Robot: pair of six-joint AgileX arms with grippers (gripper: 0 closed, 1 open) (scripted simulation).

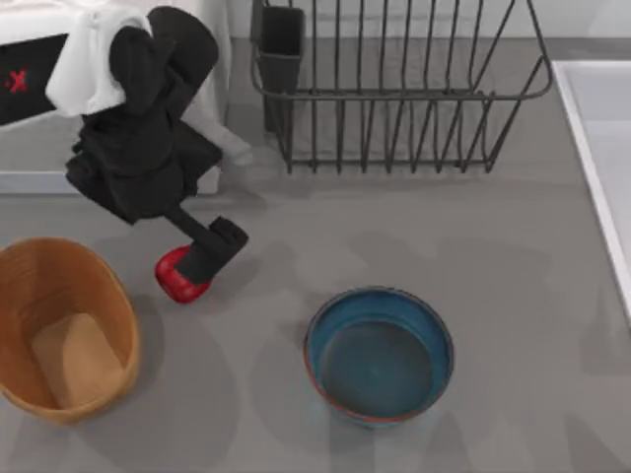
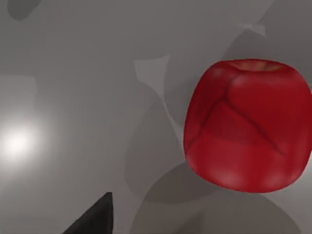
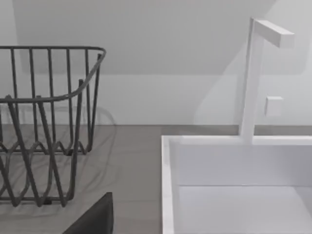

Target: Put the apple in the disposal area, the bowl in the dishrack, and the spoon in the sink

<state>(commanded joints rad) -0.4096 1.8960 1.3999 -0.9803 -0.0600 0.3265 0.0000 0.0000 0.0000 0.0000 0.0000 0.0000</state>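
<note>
Starting at the left, our oval orange-tan wicker basket (image 1: 61, 330) holds nothing, and just beside it our left end effector (image 1: 202, 266) sits low over the small glossy red apple (image 1: 177, 276) on the grey surface (image 1: 513, 256); we cannot tell whether it is spread or pinching. Further right, the teal-blue bowl with the reddish rim (image 1: 379, 355) stands well apart from the dark wire dishrack (image 1: 394, 89). The white-rimmed sink (image 1: 596, 148) shows no spoon, so we judge all three placements undone.

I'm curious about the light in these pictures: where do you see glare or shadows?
Left wrist view: a bright glare spot on the table, and soft overlapping shadows around the apple. Top view: the left arm throws faint shadows across the table near the bowl. Right wrist view: the faucet shadows the wall.
</note>
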